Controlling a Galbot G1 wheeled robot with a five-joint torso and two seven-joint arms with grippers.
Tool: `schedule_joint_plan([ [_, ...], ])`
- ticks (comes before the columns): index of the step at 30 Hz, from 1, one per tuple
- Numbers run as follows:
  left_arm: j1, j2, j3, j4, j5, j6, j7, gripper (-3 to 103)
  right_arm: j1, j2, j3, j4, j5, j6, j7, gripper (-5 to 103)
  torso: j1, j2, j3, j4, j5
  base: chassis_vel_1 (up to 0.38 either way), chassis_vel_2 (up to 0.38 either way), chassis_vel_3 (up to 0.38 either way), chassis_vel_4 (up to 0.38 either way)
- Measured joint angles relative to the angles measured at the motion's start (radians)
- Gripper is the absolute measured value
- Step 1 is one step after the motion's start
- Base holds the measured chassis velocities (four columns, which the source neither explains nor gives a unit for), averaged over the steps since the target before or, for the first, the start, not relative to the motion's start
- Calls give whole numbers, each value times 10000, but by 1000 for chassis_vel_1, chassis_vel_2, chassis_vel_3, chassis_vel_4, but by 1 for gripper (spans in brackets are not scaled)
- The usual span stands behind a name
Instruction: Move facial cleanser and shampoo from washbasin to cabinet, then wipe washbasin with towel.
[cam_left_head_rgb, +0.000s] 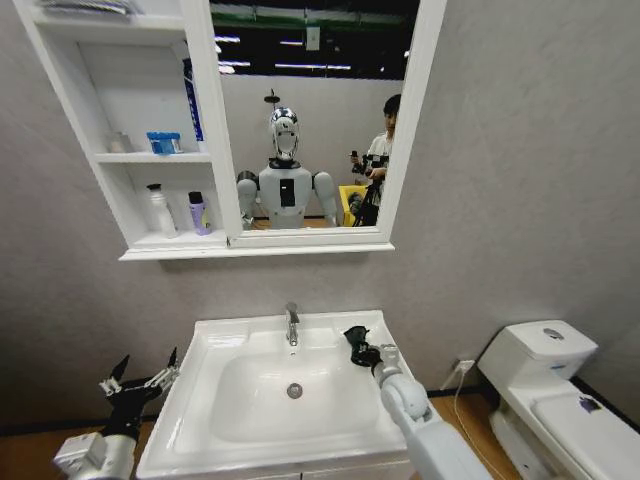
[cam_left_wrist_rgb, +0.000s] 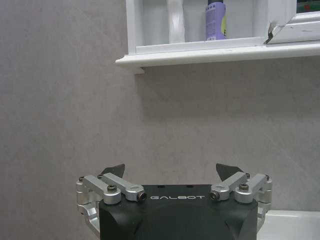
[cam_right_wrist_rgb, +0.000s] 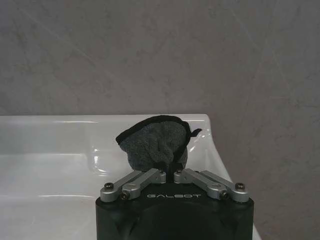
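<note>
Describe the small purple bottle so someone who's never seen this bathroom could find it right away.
Look at the white cabinet joined to the mirror above the washbasin. In its lowest compartment two bottles stand side by side. The purple bottle is the shorter one with a dark cap, nearer the mirror; its neighbour, the white bottle, is taller and pale.
</note>
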Motion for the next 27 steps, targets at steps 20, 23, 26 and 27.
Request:
schedule_joint_plan([
  [20, 1, 0, 0, 0, 0, 0, 0, 100, 687, -69, 798, -2389, 1483, 852, -2001, 9, 0, 0, 1, 1, 0, 0, 0, 0, 0],
  [23, 0, 0, 0, 0, 0, 0, 0, 100, 816, 10, 724, -2574, 1149, 1165, -2405, 20, 0, 0, 1, 0, 0, 0, 0, 0, 0],
  [26, 0, 0, 0, 0, 0, -1, 0, 100, 913, 146, 676, -2734, 817, 1574, -2647, 31, 0, -1, 1, 3, 1, 0, 0, 0, 0],
  [27, 1, 0, 0, 0, 0, 0, 0, 100, 921, 186, 674, -2738, 729, 1685, -2691, 37, 0, -1, 0, 3, 0, 0, 0, 0, 0],
])
